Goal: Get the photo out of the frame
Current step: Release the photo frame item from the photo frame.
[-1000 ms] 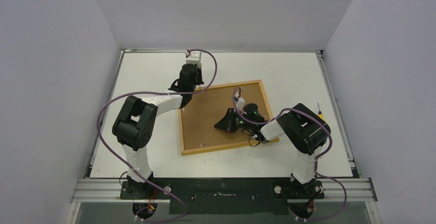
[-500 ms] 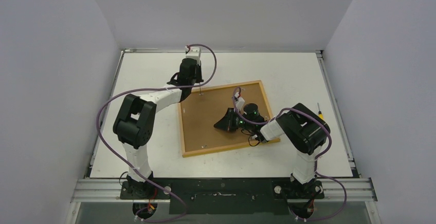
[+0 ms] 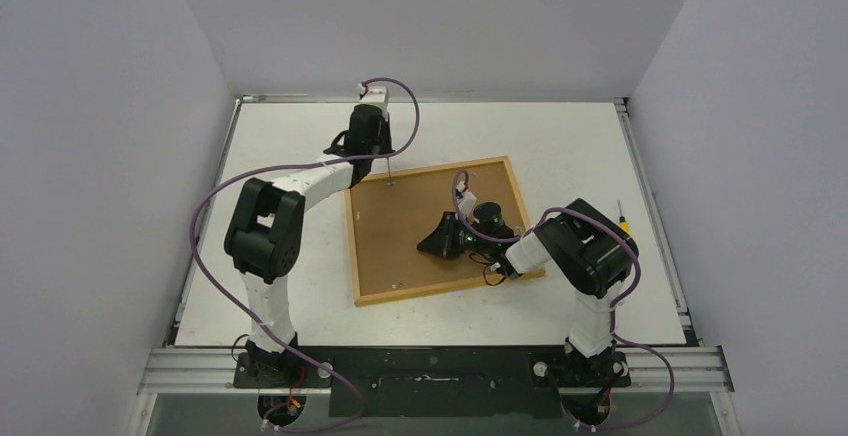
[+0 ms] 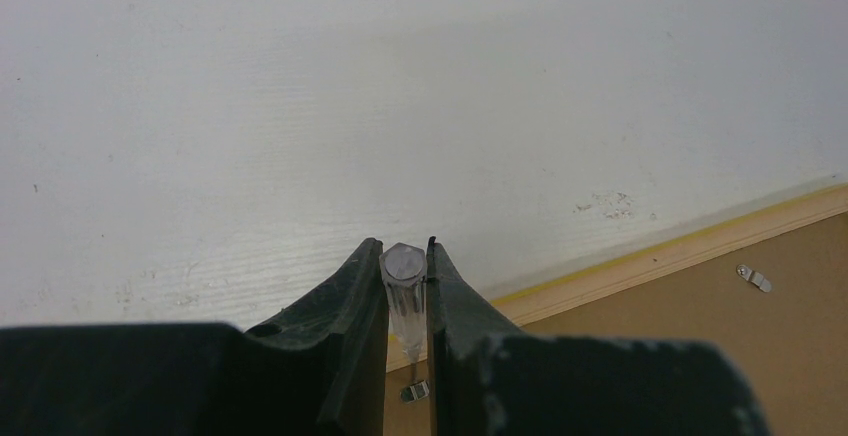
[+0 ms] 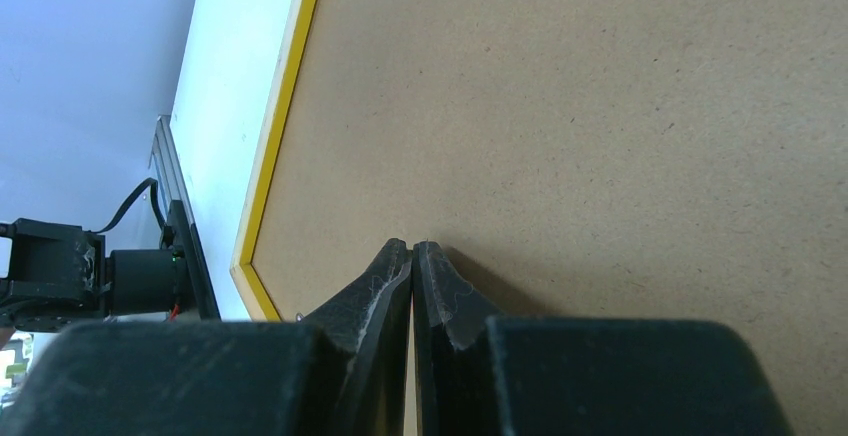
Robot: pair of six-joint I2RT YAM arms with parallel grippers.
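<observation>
Left wrist view: the left hand (image 4: 405,254) grips a clear screwdriver (image 4: 404,296) above a metal tab (image 4: 414,391). The yellow wooden frame (image 4: 640,259) lies back-up on the white counter (image 4: 300,106), photo hidden; the closed right hand (image 5: 412,252) rests on it. Best to slide the tab gently.

Beneath your right gripper (image 5: 412,253) the frame (image 5: 600,106) shows matt, finely speckled brown fibreboard, while the dull black fingers (image 4: 350,301) of your left gripper (image 4: 405,248) pinch a clear, glossy plastic handle (image 4: 405,301), with a pale smooth wood rim (image 4: 640,262) and shiny metal tabs (image 4: 754,277) just beyond
</observation>
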